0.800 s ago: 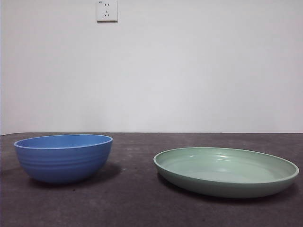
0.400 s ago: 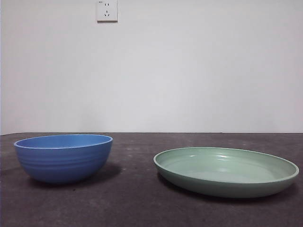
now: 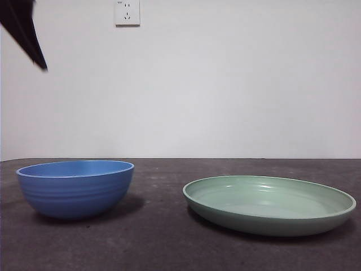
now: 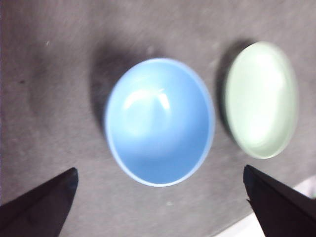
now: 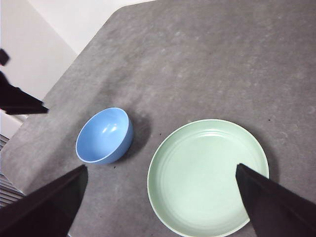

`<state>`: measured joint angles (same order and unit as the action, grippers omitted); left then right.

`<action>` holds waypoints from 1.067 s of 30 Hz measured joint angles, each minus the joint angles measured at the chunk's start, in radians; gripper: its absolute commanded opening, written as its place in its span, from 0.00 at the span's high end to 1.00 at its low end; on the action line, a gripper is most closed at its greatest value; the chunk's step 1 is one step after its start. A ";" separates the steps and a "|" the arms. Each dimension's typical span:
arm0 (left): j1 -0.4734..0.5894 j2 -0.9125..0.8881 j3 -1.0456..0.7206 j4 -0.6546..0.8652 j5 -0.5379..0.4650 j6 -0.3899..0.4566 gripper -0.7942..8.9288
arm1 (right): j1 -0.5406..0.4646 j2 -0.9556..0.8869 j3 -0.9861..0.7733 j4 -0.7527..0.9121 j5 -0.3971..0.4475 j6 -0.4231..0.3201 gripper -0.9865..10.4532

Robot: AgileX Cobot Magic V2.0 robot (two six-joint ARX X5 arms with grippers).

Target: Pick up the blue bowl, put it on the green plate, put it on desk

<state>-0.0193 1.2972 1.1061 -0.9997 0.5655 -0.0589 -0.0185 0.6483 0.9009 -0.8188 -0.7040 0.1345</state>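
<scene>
The blue bowl (image 3: 75, 188) sits upright on the desk (image 3: 163, 237), close beside the green plate (image 3: 269, 204); I judge it rigid, light and slick-glazed, so I'd pinch its rim wall. My left gripper (image 4: 160, 197) hangs above it, jaws spread wide. Its dark tip has just entered the front view's top corner; the right gripper (image 5: 160, 197) waits, jaws apart.

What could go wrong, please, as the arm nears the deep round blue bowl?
The open left gripper hangs high above the deep round blue bowl; gripping its thin curved rim may slip or tip it. The wide shallow pale green plate sits close beside it on the dark matte desk, so a skidding bowl could knock it.
</scene>
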 measured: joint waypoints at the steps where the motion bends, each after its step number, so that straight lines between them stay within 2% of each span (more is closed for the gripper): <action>1: -0.011 0.019 0.000 0.002 -0.022 0.003 0.35 | 0.000 0.000 0.000 0.000 0.000 0.000 0.49; 5: -0.058 0.102 0.000 0.018 -0.130 0.017 0.35 | 0.000 0.000 0.000 0.000 0.000 0.000 0.49; 14: -0.123 0.259 0.000 0.106 -0.146 0.020 0.35 | 0.000 0.000 0.000 0.000 0.000 0.000 0.49; 19: -0.124 0.326 0.000 0.126 -0.234 0.020 0.35 | 0.000 0.000 0.000 0.000 0.000 0.000 0.49; 30: -0.130 0.341 0.000 0.163 -0.243 0.020 0.64 | 0.000 0.000 0.000 0.016 0.002 0.000 0.49; 32: -0.136 0.341 0.000 0.159 -0.243 0.020 0.64 | 0.000 0.000 0.000 0.016 0.003 0.000 0.49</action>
<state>-0.1551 1.6382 1.1061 -0.8402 0.3222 -0.0391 -0.0185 0.6483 0.9009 -0.8024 -0.7013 0.1345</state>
